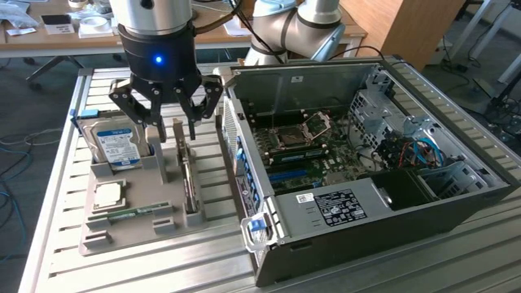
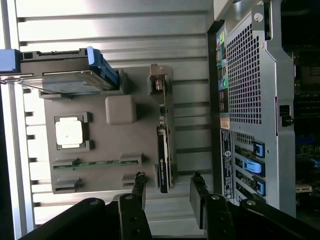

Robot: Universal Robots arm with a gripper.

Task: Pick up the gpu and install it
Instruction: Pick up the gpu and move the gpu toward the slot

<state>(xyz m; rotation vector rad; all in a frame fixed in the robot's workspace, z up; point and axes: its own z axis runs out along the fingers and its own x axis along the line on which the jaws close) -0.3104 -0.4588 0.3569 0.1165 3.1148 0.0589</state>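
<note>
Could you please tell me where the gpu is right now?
In the exterior view the gpu stands on edge in the grey tray, at its side nearest the computer case, below the gripper with open jaws.

table (image 1: 122, 274): bare metal slats, ribbed, pale with a dull sheen
holder tray (image 1: 130, 229): grey plastic by the look, matt and smooth
gpu (image 1: 189, 177): dark matt board, pale silvery metal bracket
hard drive (image 1: 114, 143): silvery metal body, glossy blue-white label
computer case (image 1: 366, 213): dark matt panels; perforated bare sheet metal at the rear
pincer (image 1: 173, 135): black matt links, smooth
</note>
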